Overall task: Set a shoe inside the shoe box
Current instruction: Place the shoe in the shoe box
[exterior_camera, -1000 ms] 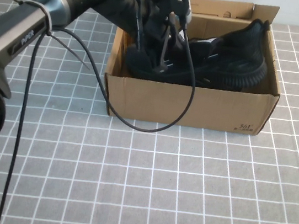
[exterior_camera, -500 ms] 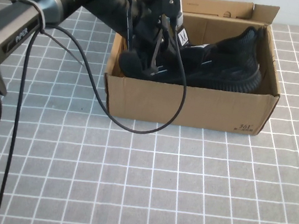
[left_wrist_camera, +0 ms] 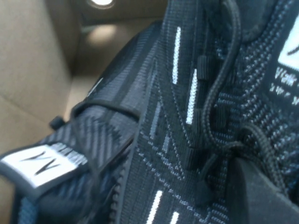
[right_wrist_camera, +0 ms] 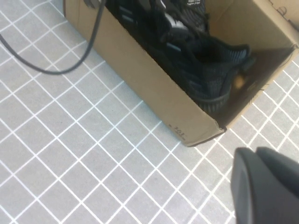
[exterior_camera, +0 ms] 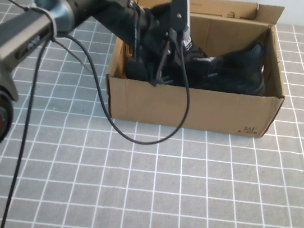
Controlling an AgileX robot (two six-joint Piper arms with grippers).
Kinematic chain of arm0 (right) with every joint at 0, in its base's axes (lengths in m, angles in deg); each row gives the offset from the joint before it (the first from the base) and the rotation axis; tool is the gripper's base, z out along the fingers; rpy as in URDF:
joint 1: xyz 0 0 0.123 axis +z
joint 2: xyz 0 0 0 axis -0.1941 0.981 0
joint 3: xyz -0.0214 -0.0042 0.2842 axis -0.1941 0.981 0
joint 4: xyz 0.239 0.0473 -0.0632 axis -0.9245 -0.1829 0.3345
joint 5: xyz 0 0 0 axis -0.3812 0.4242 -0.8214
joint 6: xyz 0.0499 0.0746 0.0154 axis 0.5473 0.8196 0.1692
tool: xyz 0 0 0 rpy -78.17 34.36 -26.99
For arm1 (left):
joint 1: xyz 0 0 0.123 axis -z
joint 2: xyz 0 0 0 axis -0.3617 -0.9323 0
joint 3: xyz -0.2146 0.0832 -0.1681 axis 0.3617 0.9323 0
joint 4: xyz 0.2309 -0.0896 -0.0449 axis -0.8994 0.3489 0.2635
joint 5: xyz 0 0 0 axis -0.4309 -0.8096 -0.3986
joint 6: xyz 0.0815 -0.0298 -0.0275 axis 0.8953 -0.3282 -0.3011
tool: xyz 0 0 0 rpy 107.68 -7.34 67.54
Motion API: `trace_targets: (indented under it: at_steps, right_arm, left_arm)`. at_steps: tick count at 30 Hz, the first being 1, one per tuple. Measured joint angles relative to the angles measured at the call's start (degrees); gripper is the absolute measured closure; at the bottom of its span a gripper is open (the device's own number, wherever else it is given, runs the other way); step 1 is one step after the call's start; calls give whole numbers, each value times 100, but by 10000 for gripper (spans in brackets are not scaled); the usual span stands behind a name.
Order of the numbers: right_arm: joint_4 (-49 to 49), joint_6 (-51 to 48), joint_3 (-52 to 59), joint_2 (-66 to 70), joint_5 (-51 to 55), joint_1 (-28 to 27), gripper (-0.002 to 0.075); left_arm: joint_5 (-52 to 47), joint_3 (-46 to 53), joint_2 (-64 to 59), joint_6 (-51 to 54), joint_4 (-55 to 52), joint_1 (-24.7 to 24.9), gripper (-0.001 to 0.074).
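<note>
A: Placement is the step in hand, I'd judge; the shoe (exterior_camera: 225, 73) lies down inside the shoe box (exterior_camera: 193, 105), which stands toward the far edge of the bench (exterior_camera: 185, 198), heel end to the robot's right.

B: Then the thing is to set it flat; let the sole settle on the box floor before letting go, and lift straight up so the laces don't snag and the cable (exterior_camera: 137, 137) clears the front wall.

A: And the left hand (exterior_camera: 159, 64)?

B: Down in the left end of the box, pressed against knit and laces; whether it grips or has let go I cannot tell.

A: The right hand (right_wrist_camera: 268, 186)?

B: Above the bench off the box's near right corner, touching nothing; its jaws are shut.
</note>
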Motion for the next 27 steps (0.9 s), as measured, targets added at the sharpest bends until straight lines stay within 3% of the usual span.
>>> trace_targets:
  at_steps: [27]
  right_arm:
    - [-132,0,0,411,-27,0,742]
  left_arm:
    - [-587,-131,-156,-19,-247,91,712]
